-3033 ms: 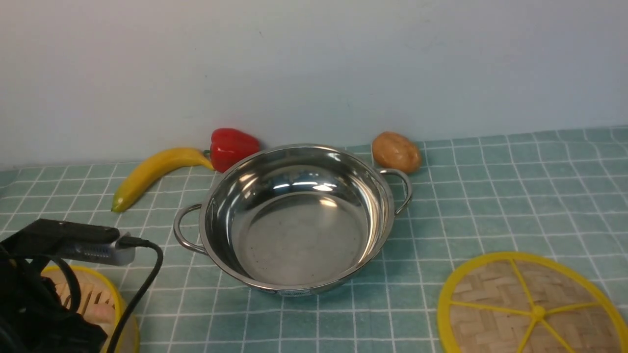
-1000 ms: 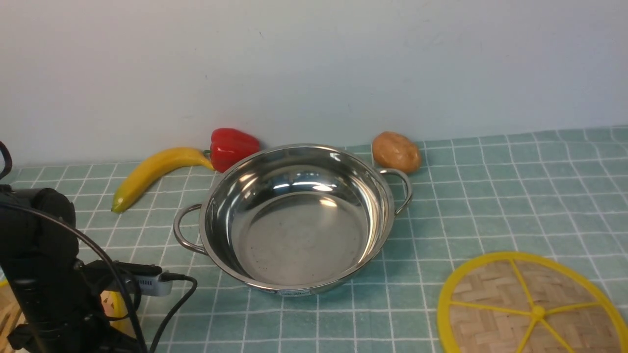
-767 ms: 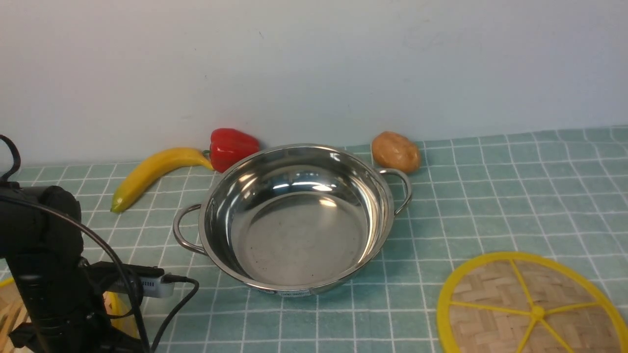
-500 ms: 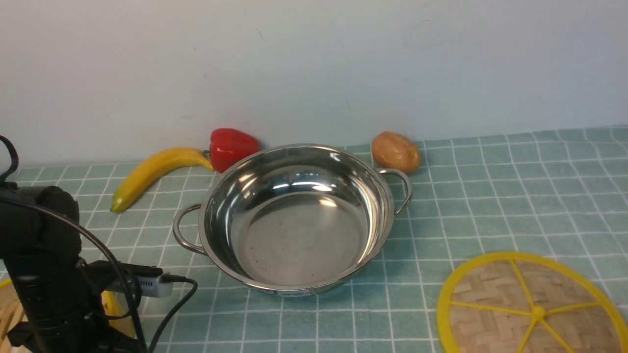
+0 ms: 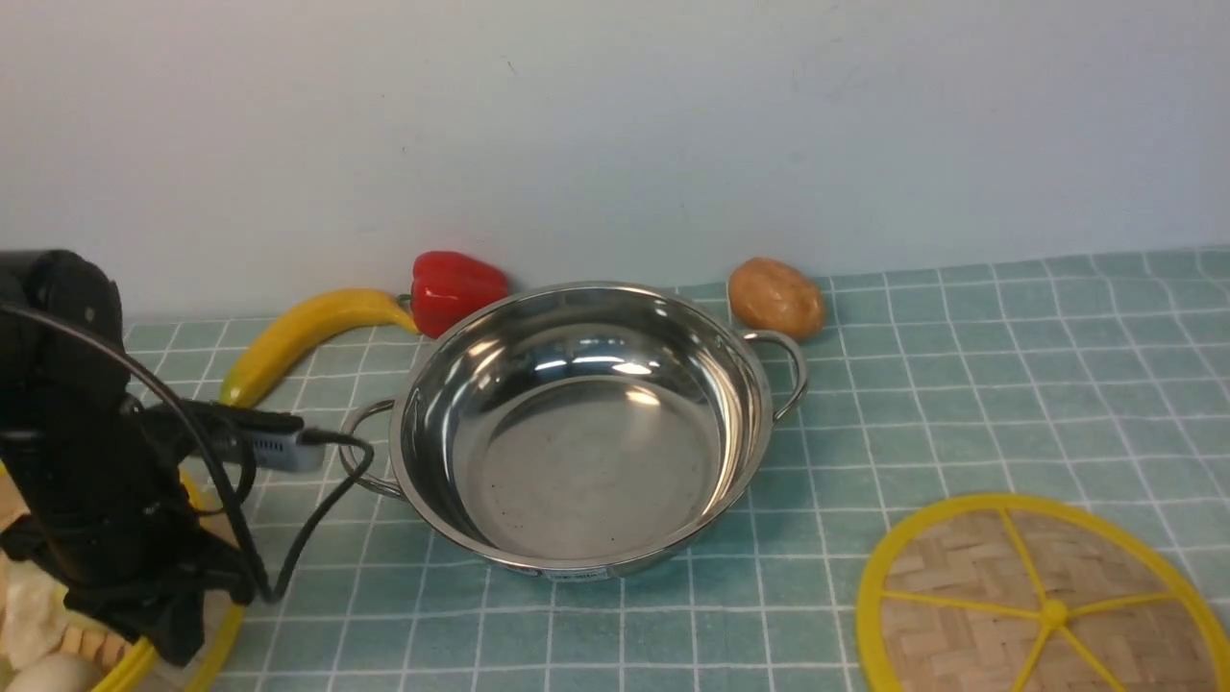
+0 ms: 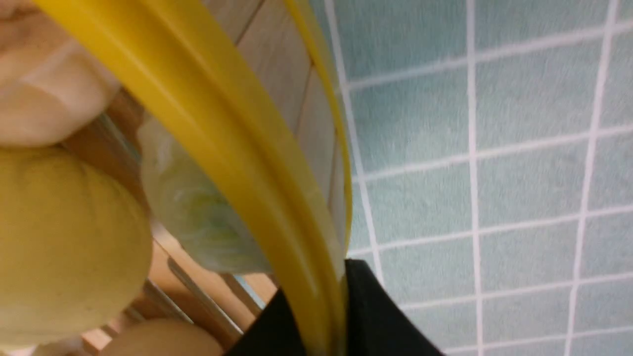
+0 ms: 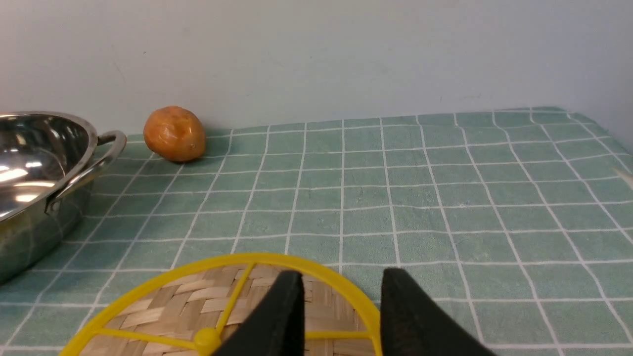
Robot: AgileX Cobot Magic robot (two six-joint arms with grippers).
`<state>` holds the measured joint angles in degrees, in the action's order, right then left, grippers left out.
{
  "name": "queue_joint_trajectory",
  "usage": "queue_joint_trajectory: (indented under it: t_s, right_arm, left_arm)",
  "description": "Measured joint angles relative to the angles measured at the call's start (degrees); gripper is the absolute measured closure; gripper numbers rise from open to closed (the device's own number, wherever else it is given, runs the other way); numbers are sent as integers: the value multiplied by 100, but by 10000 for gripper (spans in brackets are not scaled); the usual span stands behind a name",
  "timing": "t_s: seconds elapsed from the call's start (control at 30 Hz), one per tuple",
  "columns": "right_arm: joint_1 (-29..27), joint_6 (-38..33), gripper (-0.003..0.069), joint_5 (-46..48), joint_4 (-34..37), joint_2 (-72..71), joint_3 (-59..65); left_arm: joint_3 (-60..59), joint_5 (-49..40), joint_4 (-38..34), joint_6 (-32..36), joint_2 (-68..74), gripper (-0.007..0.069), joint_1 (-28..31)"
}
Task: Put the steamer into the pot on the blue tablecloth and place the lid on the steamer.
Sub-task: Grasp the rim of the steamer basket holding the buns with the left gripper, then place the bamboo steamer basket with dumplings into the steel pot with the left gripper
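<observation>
In the front view, the steamer (image 5: 229, 630) sits at the near left corner of the blue tablecloth (image 5: 961, 384), well apart from the empty pot (image 5: 577, 461) at centre. The left arm (image 5: 77, 461) stands over its rim. The lid (image 5: 1043, 605) lies flat at the near right.

In the left wrist view, the left claw (image 6: 319, 316) is clamped tight on the steamer's yellow rim, with buns inside.

In the right wrist view, the right claw (image 7: 341, 316) hangs part open well above the lid's edge, gripping nothing.

The step in hand looks like picking up the steamer. Next it probably needs lifting level, carrying clear of the pot's wall and lowering centred, so the buns do not tip.
</observation>
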<state>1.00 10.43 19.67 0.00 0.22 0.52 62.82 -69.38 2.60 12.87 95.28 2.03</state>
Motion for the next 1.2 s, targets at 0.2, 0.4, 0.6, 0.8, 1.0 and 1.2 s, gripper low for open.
queue_joint_trajectory:
  t_s: [0.2, 0.4, 0.6, 0.8, 1.0, 1.2]
  right_arm:
    - [0, 0, 419, 0, 0, 0, 0]
    - [0, 0, 419, 0, 0, 0, 0]
    - [0, 0, 419, 0, 0, 0, 0]
    - [0, 0, 419, 0, 0, 0, 0]
    - [0, 0, 419, 0, 0, 0, 0]
    - [0, 0, 419, 0, 0, 0, 0]
  left_arm:
    - [761, -30, -614, 203, 0, 575, 0]
    - [1338, -62, -951, 219, 5, 575, -5]
    - [1422, -94, -921, 212, 9, 575, -5]
    - [1427, -105, -945, 212, 9, 575, -5]
    - [1427, -105, -944, 276, 9, 575, -53]
    - [1427, -105, -412, 658, 9, 575, -793]
